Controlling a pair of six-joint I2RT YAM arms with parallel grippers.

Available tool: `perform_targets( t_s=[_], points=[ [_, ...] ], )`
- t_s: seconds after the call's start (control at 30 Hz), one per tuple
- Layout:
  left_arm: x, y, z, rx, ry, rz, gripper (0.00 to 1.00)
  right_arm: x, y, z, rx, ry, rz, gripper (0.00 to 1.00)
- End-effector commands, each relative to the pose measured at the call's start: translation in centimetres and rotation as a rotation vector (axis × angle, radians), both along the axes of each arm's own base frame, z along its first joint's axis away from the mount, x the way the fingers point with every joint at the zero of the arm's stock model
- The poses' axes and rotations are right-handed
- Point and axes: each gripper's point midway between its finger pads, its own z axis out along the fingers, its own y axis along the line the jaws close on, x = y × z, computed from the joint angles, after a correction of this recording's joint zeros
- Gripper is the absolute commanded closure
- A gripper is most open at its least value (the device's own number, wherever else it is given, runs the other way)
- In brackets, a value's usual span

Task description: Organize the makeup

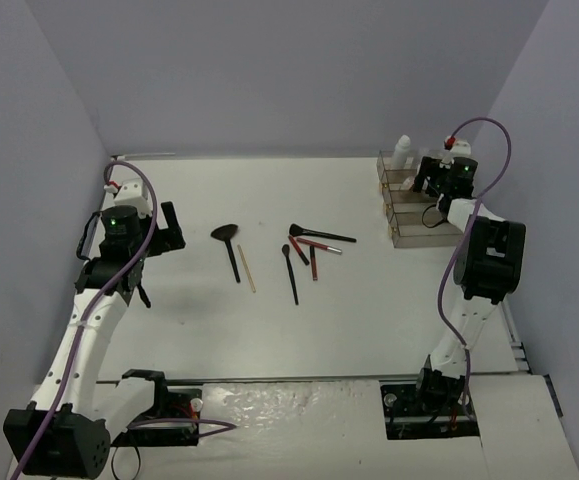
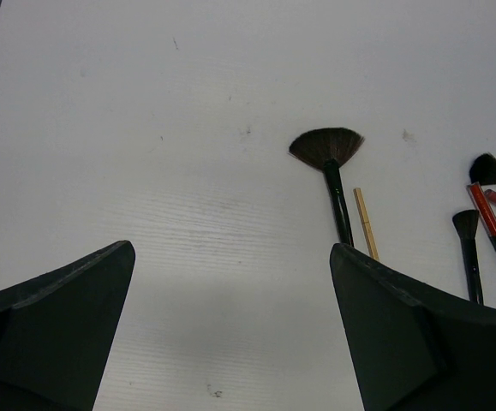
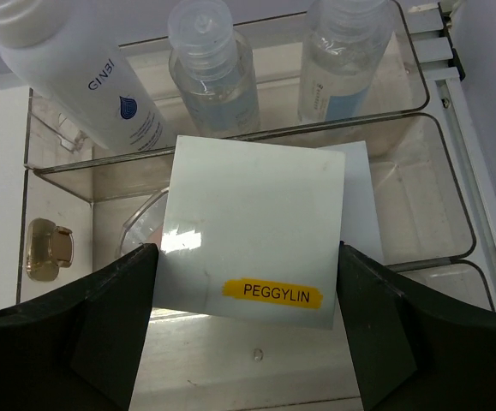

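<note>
My right gripper [image 3: 248, 257] is shut on a white square pad [image 3: 252, 214] with a yellow label and holds it over the clear organizer [image 3: 453, 214], above its middle tier. One white and two clear bottles [image 3: 212, 73] stand in the top tier. In the top view the right gripper [image 1: 431, 182] is at the organizer [image 1: 401, 200]. A black fan brush [image 1: 231, 245], a tan pencil [image 1: 247, 268], black brushes [image 1: 290, 272] and red pencils [image 1: 314, 262] lie mid-table. My left gripper [image 2: 232, 253] is open and empty, left of the fan brush [image 2: 329, 154].
A small gold knob is fixed to the organizer's left side, left of the pad. A clear rounded case [image 3: 140, 227] shows partly behind the pad. The organizer stands against the right wall; purple walls close in the table.
</note>
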Motion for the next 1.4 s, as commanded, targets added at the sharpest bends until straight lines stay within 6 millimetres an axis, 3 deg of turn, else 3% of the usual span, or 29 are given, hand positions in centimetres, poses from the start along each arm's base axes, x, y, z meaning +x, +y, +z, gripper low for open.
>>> perform_targets(
  t_s=[0.0, 0.33, 0.53, 0.6, 0.67, 0.73, 0.77, 0.8, 0.83, 0.93, 1.0, 1.07, 1.13, 1.23, 1.37],
  points=[
    [1.4, -0.4, 2.2, -0.037, -0.073, -0.011, 0.03, 3.0, -1.1, 7.2, -0.14, -0.221, 0.071, 0.93],
    [1.5, -0.2, 1.8, -0.027, -0.062, -0.007, 0.03, 4.2, -2.4, 4.4, -0.172, -0.182, 0.104, 0.89],
    [1.5, -0.3, 2.0, -0.025, -0.07, -0.01, 0.03, 5.2, -3.1, 3.0, -0.202, -0.148, 0.12, 0.81],
    [1.6, -0.3, 1.9, -0.025, -0.066, -0.012, 0.03, 5.5, -3.1, 3.1, -0.203, -0.143, 0.121, 0.69],
    [1.5, -0.3, 1.9, -0.025, -0.064, -0.012, 0.03, 5.3, -3.1, 3.7, -0.201, -0.154, 0.119, 0.46],
    [1.5, -0.3, 1.9, -0.026, -0.067, -0.012, 0.03, 4.9, -3.0, 4.4, -0.194, -0.168, 0.111, 0.32],
    [1.5, -0.2, 2.0, -0.026, -0.068, -0.011, 0.03, 4.8, -2.9, 5.9, -0.194, -0.202, 0.1, 0.24],
    [1.5, -0.2, 2.0, -0.026, -0.068, -0.01, 0.03, 4.5, -2.8, 5.4, -0.19, -0.192, 0.099, 0.18],
    [1.4, -0.2, 2.1, -0.027, -0.073, -0.01, 0.03, 4.0, -2.7, 6.2, -0.183, -0.2, 0.094, 0.12],
    [1.2, -0.4, 2.7, -0.034, -0.09, -0.015, 0.03, 2.6, -1.9, 9.8, -0.166, -0.256, 0.077, 0.06],
    [1.0, -0.5, 2.9, -0.039, -0.1, -0.021, 0.03, 1.8, -1.1, 10.9, -0.155, -0.262, 0.068, 0.04],
    [1.0, -0.6, 3.0, -0.043, -0.104, -0.024, 0.03, 0.5, -0.1, 13.5, -0.145, -0.287, 0.052, 0.02],
    [0.8, -0.6, 3.2, -0.045, -0.108, -0.027, 0.03, -0.7, 1.7, 15.0, -0.126, -0.293, 0.048, 0.01],
    [0.7, -0.7, 3.4, -0.05, -0.115, -0.031, 0.03, -3.1, 6.4, 18.4, -0.116, -0.299, 0.061, 0.0],
    [0.4, -0.7, 3.7, -0.049, -0.124, -0.03, 0.03, -7.3, 14.3, 18.6, -0.053, -0.251, 0.131, 0.0]
  ],
)
